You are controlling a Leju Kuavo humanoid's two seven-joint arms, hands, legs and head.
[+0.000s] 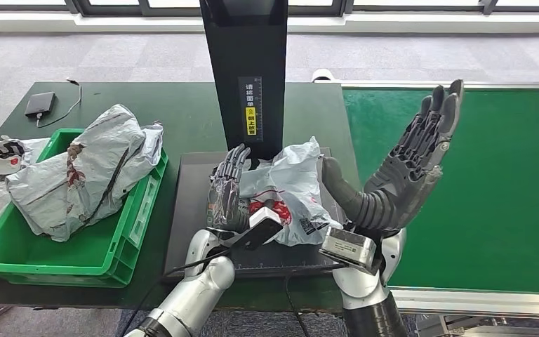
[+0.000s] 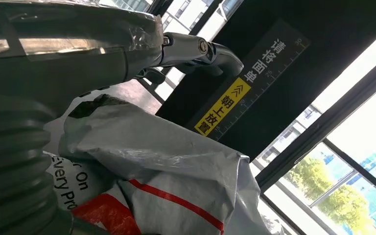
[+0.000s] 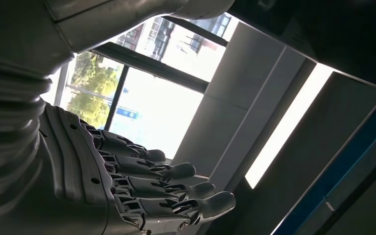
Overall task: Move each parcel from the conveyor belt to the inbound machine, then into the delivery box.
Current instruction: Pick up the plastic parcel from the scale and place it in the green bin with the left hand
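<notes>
The parcel (image 1: 291, 188) lay on the black tray of the inbound machine (image 1: 247, 77), in front of its upright column. The left robot hand (image 1: 228, 188) rested against the parcel's left side, fingers extended, not gripping. The right robot hand (image 1: 414, 158) was raised, fingers spread, holding nothing. Another parcel lay in the green delivery box (image 1: 123, 253) beside the tray.

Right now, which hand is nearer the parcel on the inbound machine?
Left. The left hand rests against the parcel on its left side. The right hand is raised and open, off to the parcel's right, above the conveyor belt edge.
</notes>
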